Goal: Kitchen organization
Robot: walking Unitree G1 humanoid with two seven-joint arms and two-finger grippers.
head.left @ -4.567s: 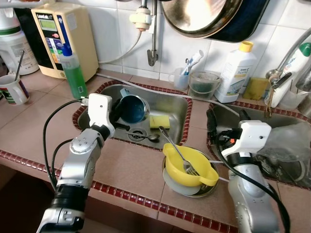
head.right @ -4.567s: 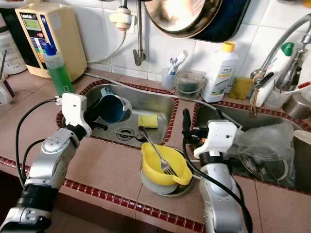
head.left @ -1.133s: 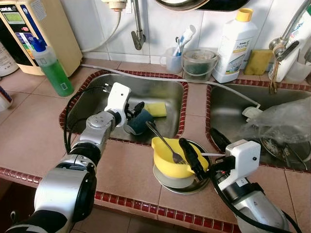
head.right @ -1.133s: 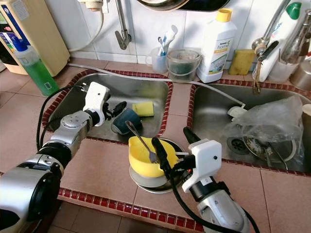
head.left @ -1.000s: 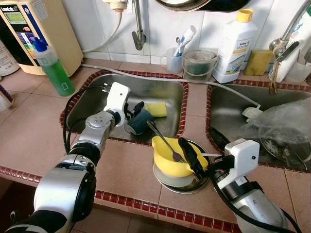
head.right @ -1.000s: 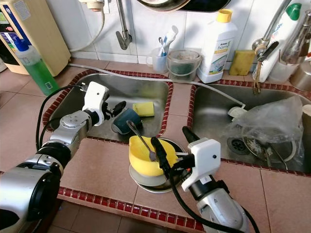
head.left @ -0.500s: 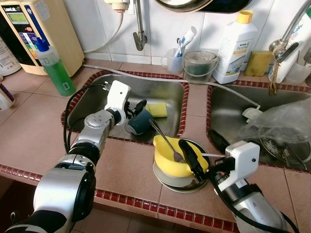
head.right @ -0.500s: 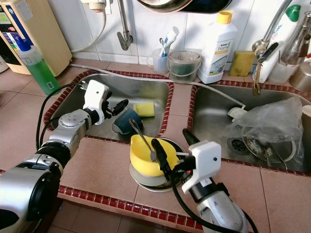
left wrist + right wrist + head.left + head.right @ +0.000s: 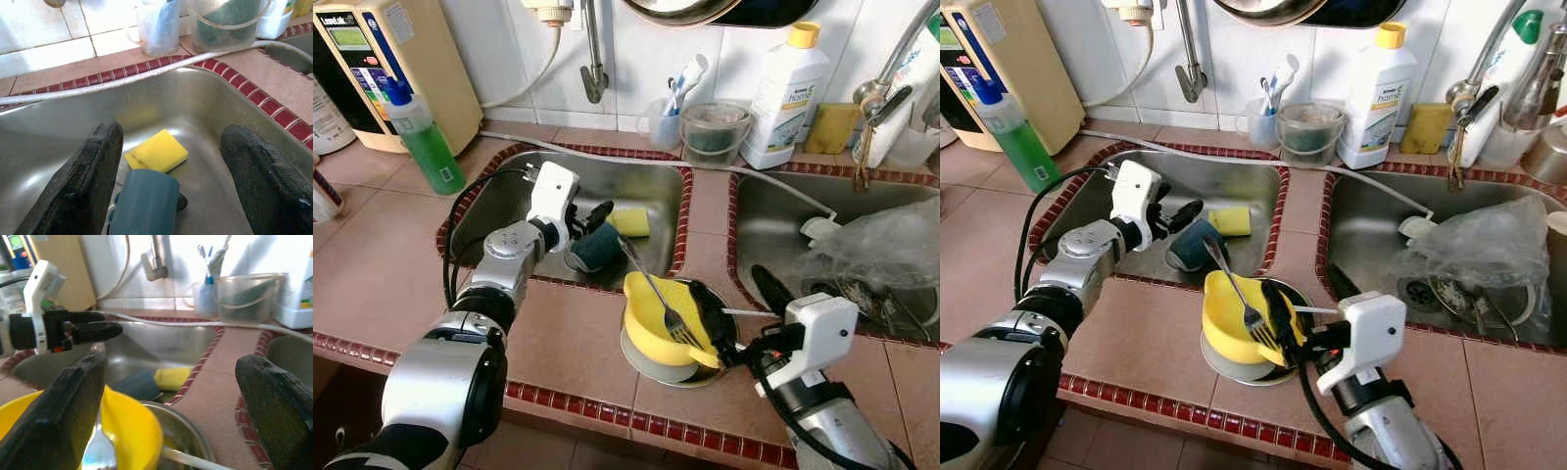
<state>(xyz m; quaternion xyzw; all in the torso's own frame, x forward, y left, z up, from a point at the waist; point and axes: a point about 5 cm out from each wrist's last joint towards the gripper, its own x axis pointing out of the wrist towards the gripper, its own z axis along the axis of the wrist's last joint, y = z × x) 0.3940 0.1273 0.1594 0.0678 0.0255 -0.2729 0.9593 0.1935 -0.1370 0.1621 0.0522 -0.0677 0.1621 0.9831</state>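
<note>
Right hand (image 9: 1304, 308): fingers spread wide, one finger (image 9: 1280, 318) lying across the rim of the yellow bowl (image 9: 1229, 321), the other on the far side toward the right sink; judged to be straddling the bowl's edge for a grip, not yet closed.

Yellow bowl: tilted on a metal plate (image 9: 1226, 365) on the tiled table (image 9: 1136, 338), at the ledge between the two basins. A fork (image 9: 1235, 287) rests inside it, handle leaning out toward the left sink; likely to slide or tip if the bowl is lifted.

Left hand (image 9: 171, 171): fingers spread, holding nothing, poised over the blue cup (image 9: 144, 204) lying on its side in the left sink (image 9: 656, 186); placed as if to close on it.

Yellow sponge (image 9: 156, 151): just behind the cup, touching or nearly so.

Surroundings: green soap bottle (image 9: 426, 142), white detergent bottle (image 9: 786, 86), clear tub (image 9: 715, 132) along the back wall; a white hose (image 9: 607, 157) crosses behind the basin. Plastic bag (image 9: 1489, 245) and dishes crowd the right sink.
</note>
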